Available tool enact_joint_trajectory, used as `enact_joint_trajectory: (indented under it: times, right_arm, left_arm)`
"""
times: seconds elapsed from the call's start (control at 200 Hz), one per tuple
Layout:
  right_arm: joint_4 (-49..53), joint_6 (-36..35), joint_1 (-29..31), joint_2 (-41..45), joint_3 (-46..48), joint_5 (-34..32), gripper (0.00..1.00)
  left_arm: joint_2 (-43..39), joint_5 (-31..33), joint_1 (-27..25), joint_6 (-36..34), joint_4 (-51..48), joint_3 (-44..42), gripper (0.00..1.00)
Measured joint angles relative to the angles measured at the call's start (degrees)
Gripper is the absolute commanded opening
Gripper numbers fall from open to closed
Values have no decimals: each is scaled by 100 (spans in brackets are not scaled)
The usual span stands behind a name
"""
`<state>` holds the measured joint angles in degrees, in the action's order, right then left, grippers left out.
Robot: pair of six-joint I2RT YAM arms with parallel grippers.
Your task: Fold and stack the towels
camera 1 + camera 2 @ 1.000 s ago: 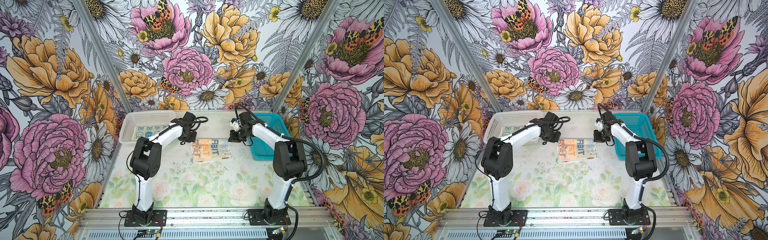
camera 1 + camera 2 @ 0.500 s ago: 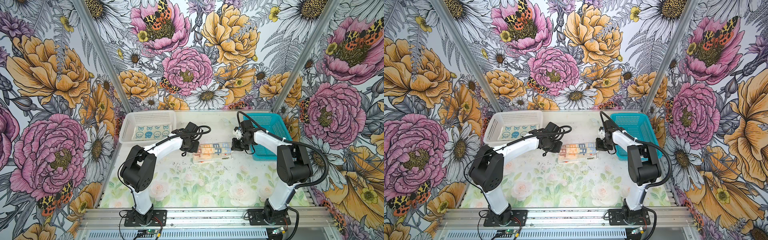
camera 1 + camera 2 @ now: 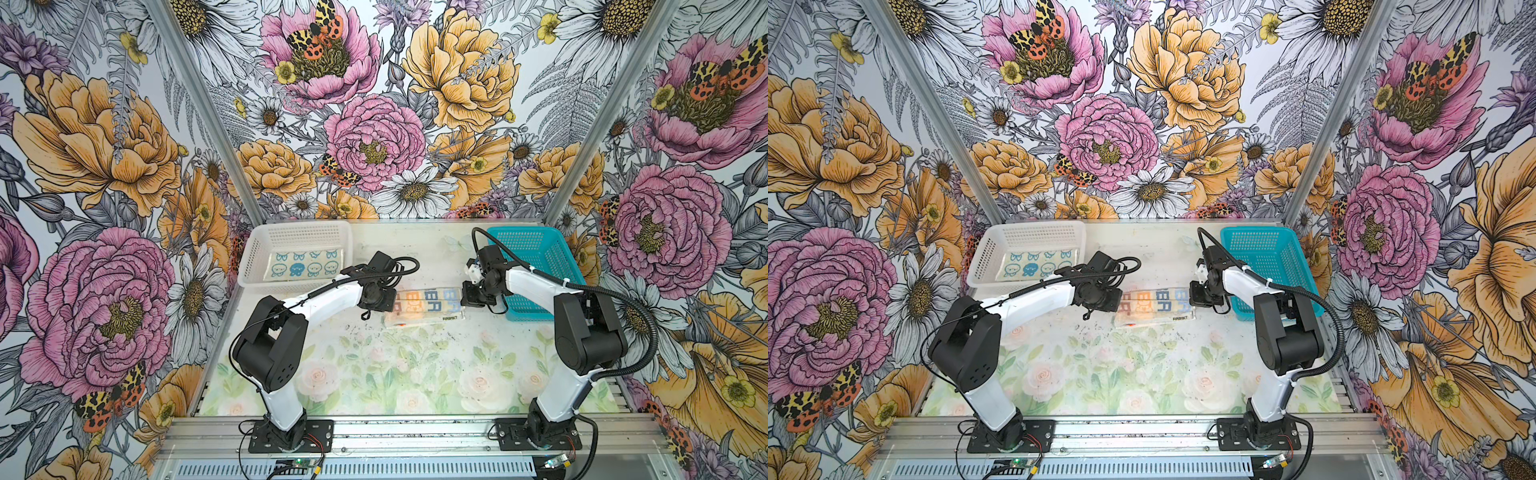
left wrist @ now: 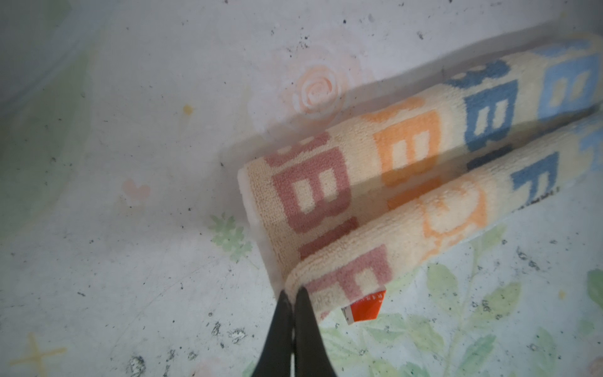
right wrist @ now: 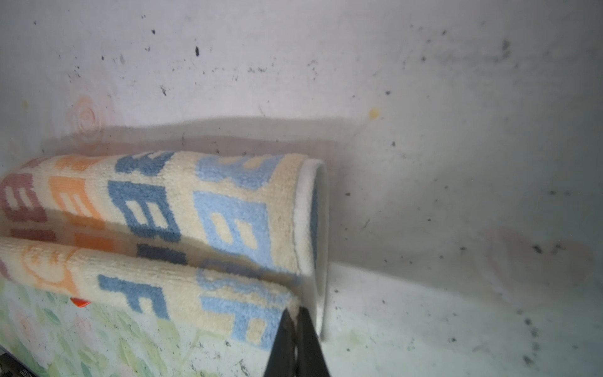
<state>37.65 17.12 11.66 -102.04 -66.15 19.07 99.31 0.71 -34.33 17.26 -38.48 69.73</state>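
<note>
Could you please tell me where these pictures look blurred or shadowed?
Left wrist view: the towel blurs toward its far end. Right wrist view: its weave is crisp, its shadow falls on the table. Both top views: sharp, evenly lit.

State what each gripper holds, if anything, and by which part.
Both hold the lettered towel: left gripper at one corner of its folded-over edge, right gripper at the other.

Left pincer [image 4: 294, 295] is pinching the towel [image 4: 391, 169] by its corner, jaws pressed together on the cloth. The gripped edge is hanging curled over the flat part. An orange tag [image 4: 365, 305] is sticking out beside the tips. The towel is lying on the speckled surface [image 4: 130, 163].
</note>
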Motion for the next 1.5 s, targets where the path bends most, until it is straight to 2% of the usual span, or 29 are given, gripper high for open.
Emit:
enact_joint_trajectory:
  times: [0.075,0.205,0.25,0.28,0.34,0.42,0.535,0.605,0.721,0.866,1.151,1.291,1.441,1.496]
  right_arm:
    - [-28,0,2,0,9,0,0]
    - [-68,7,61,0,46,-31,11]
    - [-76,4,103,0,72,-70,15]
    - [-72,9,118,0,85,-101,19]
    - [-72,26,131,0,111,-138,29]
    - [-70,55,146,4,120,-188,42]
    - [-63,153,184,247,195,-197,60]
    - [-66,203,205,518,212,-179,66]
    - [-74,330,258,848,157,26,70]
    - [-223,546,439,778,50,389,77]
    - [-540,708,737,26,144,713,81]
    - [-577,704,671,-140,144,713,85]
    - [-584,697,592,-74,144,684,99]
    - [-586,660,525,-7,144,667,99]
  left_arm:
    - [-4,0,-2,39,46,-39,0]
    - [13,2,-50,87,90,-197,0]
    - [37,9,-85,96,85,-232,4]
    - [50,15,-109,105,85,-247,12]
    - [61,20,-153,142,70,-269,42]
    - [61,15,-166,208,50,-267,53]
    - [50,50,-166,245,-52,-214,81]
    - [15,68,-164,315,-131,-103,98]
    - [-140,-2,-149,540,-177,192,99]
    - [-376,-396,-149,1036,227,275,99]
    - [-120,-1189,-157,1832,1071,-824,99]
    - [26,-1325,-155,1906,1180,-1014,99]
    - [7,-1320,-79,1838,1054,-968,99]
    - [7,-1272,-22,1766,907,-883,99]
